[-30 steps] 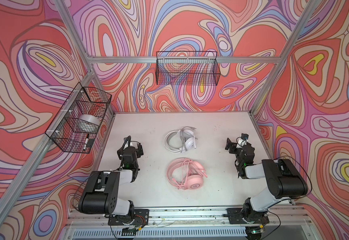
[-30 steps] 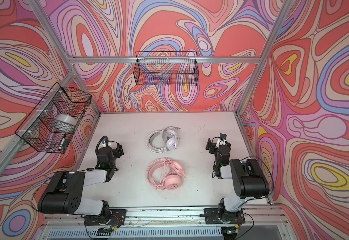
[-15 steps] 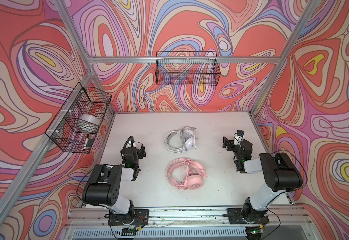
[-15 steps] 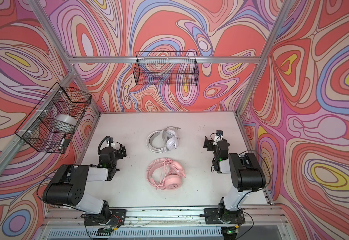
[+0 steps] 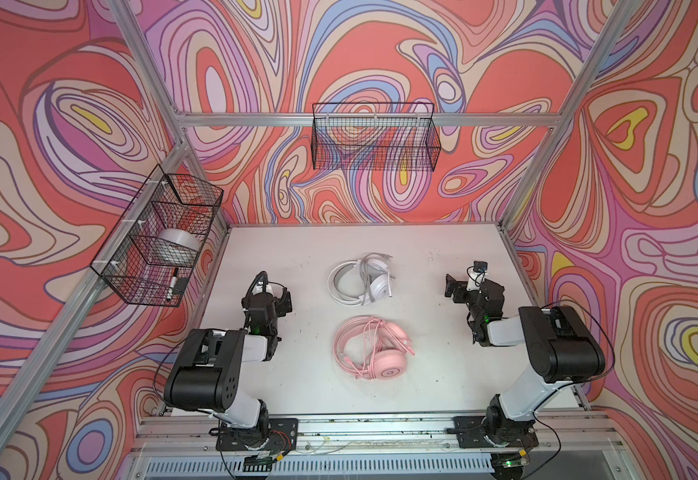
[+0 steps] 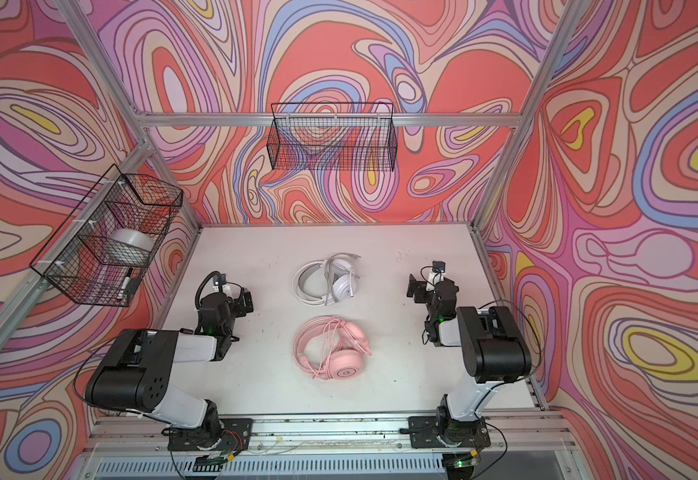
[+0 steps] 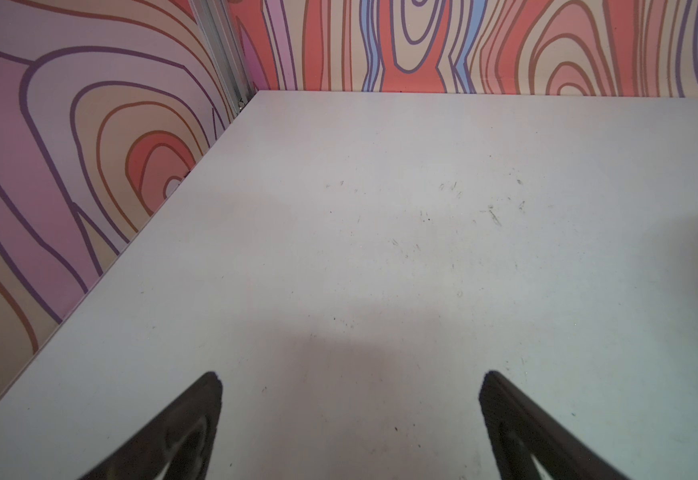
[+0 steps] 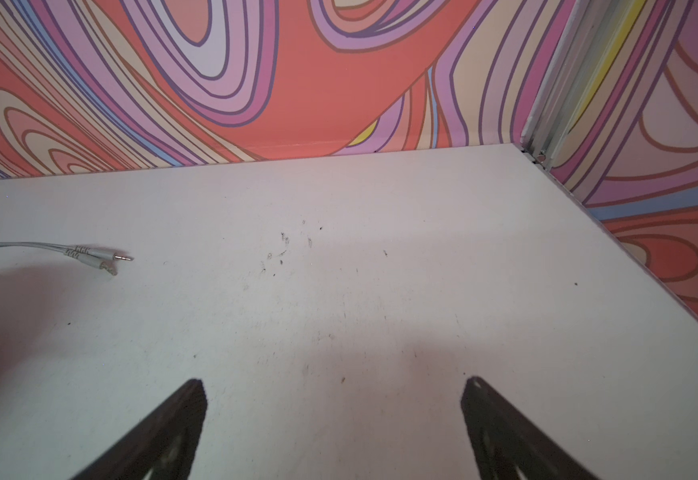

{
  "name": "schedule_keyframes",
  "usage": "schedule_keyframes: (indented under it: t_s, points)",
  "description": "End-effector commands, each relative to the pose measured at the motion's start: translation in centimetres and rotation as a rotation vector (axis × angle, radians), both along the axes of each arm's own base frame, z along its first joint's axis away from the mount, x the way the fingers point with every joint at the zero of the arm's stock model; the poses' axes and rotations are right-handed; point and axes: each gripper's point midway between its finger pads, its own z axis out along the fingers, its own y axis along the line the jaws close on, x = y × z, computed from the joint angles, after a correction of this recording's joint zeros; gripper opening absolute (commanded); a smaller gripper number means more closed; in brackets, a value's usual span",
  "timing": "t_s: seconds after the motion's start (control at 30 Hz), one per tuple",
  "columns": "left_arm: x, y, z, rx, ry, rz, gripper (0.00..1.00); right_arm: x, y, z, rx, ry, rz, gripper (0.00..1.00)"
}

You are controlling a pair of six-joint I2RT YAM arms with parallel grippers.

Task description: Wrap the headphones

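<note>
Plainly, the left claw (image 7: pixel 351 376) is spread wide. Its two dark fingers (image 7: pixel 189 415) are parted over bare tabletop (image 7: pixel 380 208), with nothing between them. The right claw (image 8: pixel 334 381) is spread just as wide and also grips nothing. Its fingers (image 8: pixel 172 428) frame only scuffed white surface.

Beyond the right claw, toward the back wall, two grey-white jack plugs (image 8: pixel 106 259) lie flat at the end of a thin cable, well apart from the fingers.

In both top views the left claw sits low at the left side of the tabletop and the right claw low at the right side. Both point toward the back wall. The headphones lie between them in the middle, and neither claw touches them.

The white headset (image 5: pixel 374 280) is the one nearer the back wall. It lies on its side, with its pale cable gathered across the band and ear cups. The pink headset (image 5: pixel 374 349) lies nearer the front rail, with its pink cable looped loosely over the band and cup. The two headsets are near each other but do not touch.

A black wire basket (image 5: pixel 374 143) hangs on the back wall. A second basket (image 5: pixel 160 241) on the left wall holds a pale roll (image 5: pixel 177 245) and a pen (image 5: pixel 172 282).
</note>
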Motion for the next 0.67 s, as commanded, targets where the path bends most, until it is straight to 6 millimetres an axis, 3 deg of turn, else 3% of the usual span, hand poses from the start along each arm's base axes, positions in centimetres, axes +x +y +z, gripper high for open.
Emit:
schedule_keyframes:
  t_s: [0.0,0.63]
  points:
    - [0.40,0.01,0.81,0.002,-0.028,-0.008,1.00,-0.11,-0.11,-0.37,-0.005,0.011,0.004,0.98]
    - [0.55,0.03,0.71,0.007,-0.025,-0.009,1.00,-0.10,-0.12,-0.34,-0.004,0.010,0.002,0.98]
